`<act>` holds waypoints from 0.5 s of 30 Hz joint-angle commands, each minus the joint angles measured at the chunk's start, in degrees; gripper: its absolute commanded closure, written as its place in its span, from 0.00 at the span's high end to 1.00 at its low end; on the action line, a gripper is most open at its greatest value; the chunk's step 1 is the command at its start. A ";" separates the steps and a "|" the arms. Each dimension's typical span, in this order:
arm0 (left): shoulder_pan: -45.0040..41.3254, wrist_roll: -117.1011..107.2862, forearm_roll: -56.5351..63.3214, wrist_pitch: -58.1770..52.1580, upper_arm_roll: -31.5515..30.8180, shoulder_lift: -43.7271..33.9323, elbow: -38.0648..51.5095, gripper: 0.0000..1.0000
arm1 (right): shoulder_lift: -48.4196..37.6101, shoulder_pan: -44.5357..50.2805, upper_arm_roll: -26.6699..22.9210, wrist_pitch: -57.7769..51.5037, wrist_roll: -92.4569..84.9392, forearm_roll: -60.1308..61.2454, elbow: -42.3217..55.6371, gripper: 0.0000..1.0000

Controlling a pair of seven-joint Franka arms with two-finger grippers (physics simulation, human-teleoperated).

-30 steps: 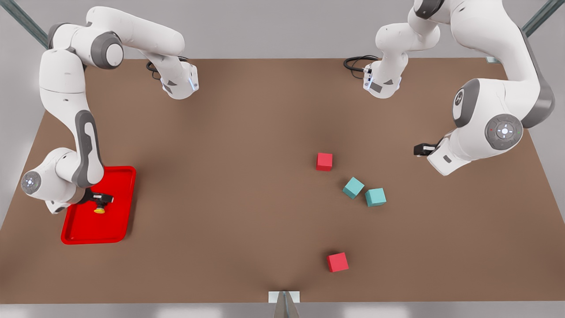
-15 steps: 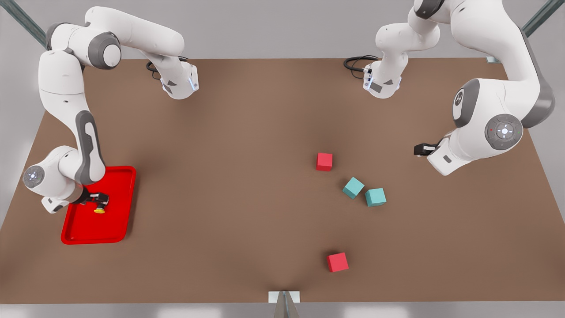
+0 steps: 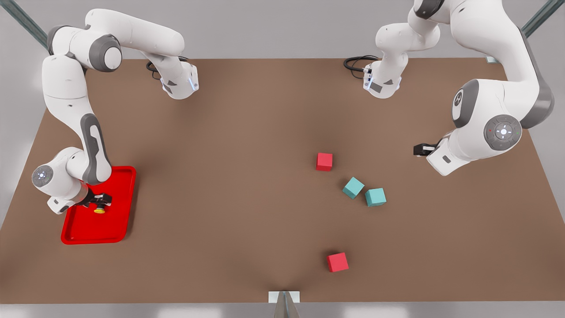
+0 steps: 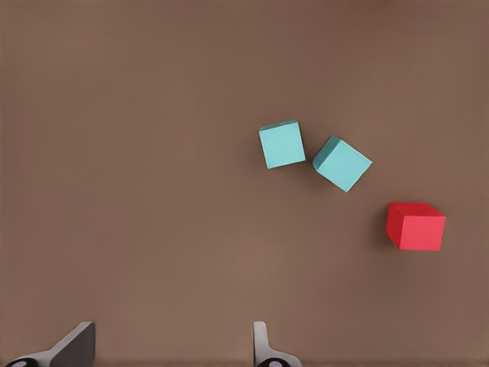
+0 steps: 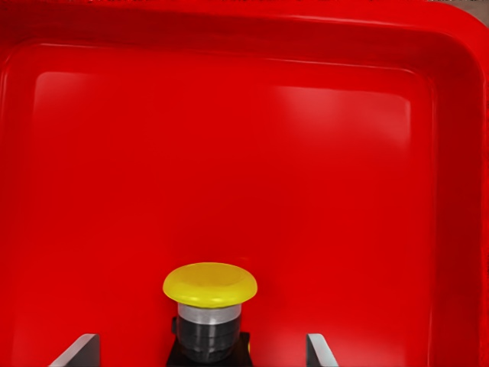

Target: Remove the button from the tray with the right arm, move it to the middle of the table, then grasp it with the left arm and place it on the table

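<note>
**Right gripper straddled the button in the tray**

The right arm bent low over the tray, its right gripper spread wide with the button between the fingers, not clamped. The left arm hung bent above the table, its left gripper empty, fingers apart, near two teal cubes.

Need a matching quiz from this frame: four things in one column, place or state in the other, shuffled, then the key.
1. button
2. right gripper
3. left gripper
4. teal cubes

A. open, above bare table, waiting
B. side by side, between the two red cubes
C. in the tray, yellow cap showing
D. fingers open on either side of the button

Pairs: 1-C, 2-D, 3-A, 4-B
</note>
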 commanded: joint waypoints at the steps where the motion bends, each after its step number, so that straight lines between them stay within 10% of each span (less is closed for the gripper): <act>1: 0.00 0.05 0.03 -0.03 -0.03 -0.07 0.02 1.00 | 0.06 0.00 0.00 1.85 -2.25 0.10 0.01 1.00; 4: -0.09 -0.04 -0.06 0.06 -0.03 -0.07 0.02 1.00 | 0.68 -0.01 0.00 3.52 -2.25 0.10 -0.07 1.00; 5: -0.09 -0.04 -0.06 0.06 -0.03 0.02 0.02 1.00 | 0.67 0.00 0.00 3.43 -2.16 0.19 -0.07 0.70; 7: -0.09 -0.04 0.03 0.06 -0.03 0.02 0.02 1.00 | 0.59 -0.09 0.00 3.17 -2.34 0.19 -0.25 0.47; 15: -0.09 -0.04 0.03 0.06 -0.11 0.37 0.02 1.00 | 0.32 0.70 0.09 -0.95 -2.51 0.28 0.45 0.43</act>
